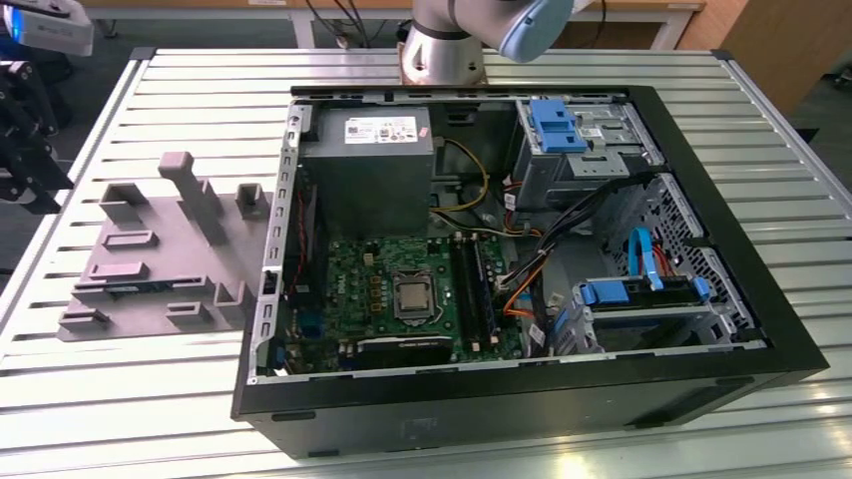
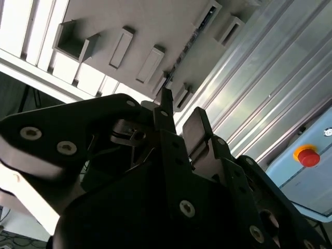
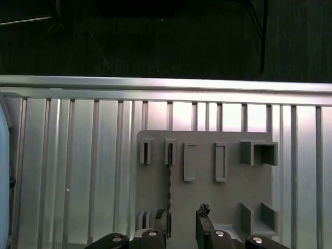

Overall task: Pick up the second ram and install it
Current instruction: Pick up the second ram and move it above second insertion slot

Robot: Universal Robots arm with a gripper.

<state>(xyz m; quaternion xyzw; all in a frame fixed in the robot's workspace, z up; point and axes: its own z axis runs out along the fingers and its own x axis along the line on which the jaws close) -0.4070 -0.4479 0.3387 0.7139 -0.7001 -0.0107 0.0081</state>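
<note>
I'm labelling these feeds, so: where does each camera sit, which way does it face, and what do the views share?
Exterior view: high off the arm, looking down on the open computer case and grey fixture plate; the arm's base shows.
First wrist view: on the wrist, looking straight down on the fixture plate and slatted table; the open gripper shows.
Second wrist view: close behind the gripper, looking past it toward the plate.
Shared: all three show the fixture plate; both wrist views show the gripper.

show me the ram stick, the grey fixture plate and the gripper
ram stick (image 3: 169, 181), first wrist view, middle of its thin edge
grey fixture plate (image 3: 233, 192), first wrist view, bare flat top
gripper (image 3: 182, 212), first wrist view, midway between its fingertips
</note>
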